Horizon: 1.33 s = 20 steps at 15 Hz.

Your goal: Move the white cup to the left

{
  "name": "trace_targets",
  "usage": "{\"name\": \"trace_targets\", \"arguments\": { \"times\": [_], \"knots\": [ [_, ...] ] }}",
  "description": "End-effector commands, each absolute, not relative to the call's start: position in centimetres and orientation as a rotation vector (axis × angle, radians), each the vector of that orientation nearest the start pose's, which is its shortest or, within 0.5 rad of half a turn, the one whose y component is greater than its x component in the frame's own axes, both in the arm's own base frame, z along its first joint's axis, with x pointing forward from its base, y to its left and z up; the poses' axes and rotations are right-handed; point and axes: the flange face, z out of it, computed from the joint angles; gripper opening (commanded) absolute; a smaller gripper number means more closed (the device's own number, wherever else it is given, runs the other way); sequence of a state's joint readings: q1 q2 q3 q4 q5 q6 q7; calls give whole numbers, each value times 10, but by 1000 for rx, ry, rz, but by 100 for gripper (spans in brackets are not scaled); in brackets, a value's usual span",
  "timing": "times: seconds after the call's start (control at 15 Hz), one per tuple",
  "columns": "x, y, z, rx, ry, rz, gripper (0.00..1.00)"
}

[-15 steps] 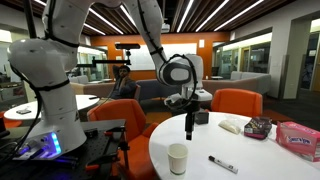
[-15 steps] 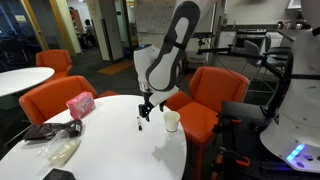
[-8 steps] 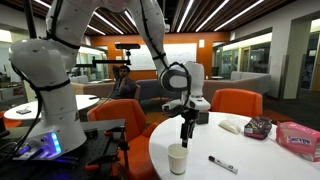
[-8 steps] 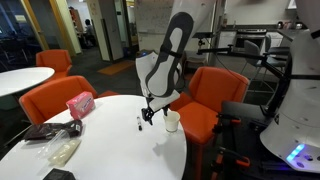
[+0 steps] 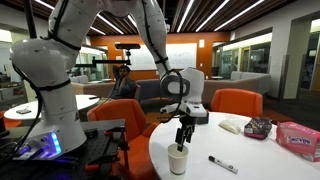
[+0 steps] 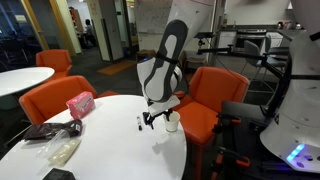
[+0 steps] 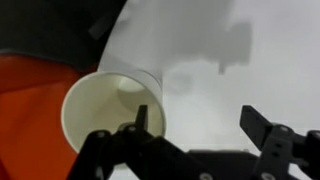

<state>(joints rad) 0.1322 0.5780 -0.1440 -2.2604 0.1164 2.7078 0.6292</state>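
The white cup (image 5: pixel 178 160) stands near the edge of the round table (image 5: pixel 262 158), just beside an orange chair (image 7: pixel 30 95). The gripper (image 7: pixel 195 125) hangs over its rim, spread wide. Light, thin-walled and easily crushed, the cup probably calls for a gentle pinch across its upper wall.

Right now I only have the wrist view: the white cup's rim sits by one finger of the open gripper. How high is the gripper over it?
Observer: In an exterior view the gripper points straight down, fingertips about level with the rim of the white cup.
Operator: Anything close by on the table?
Observer: A black marker lies on the table beside the cup, not touching it.
Operator: And farther off?
Observer: A pink box sits at the table's far side, well away from the cup.
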Motion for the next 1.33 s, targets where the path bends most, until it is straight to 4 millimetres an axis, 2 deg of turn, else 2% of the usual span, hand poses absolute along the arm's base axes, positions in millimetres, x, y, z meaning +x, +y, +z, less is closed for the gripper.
{"name": "trace_targets", "arguments": {
  "times": [0.0, 0.4, 0.67, 0.93, 1.27],
  "knots": [
    [514, -20, 86, -2934, 1209, 183, 75],
    [525, -31, 91, -2904, 1210, 108, 29],
    [529, -24, 103, -2942, 1121, 78, 0],
    [528, 6, 129, -2965, 1006, 66, 1],
    [532, 76, 161, -3023, 771, -26, 1]
  ]
}}
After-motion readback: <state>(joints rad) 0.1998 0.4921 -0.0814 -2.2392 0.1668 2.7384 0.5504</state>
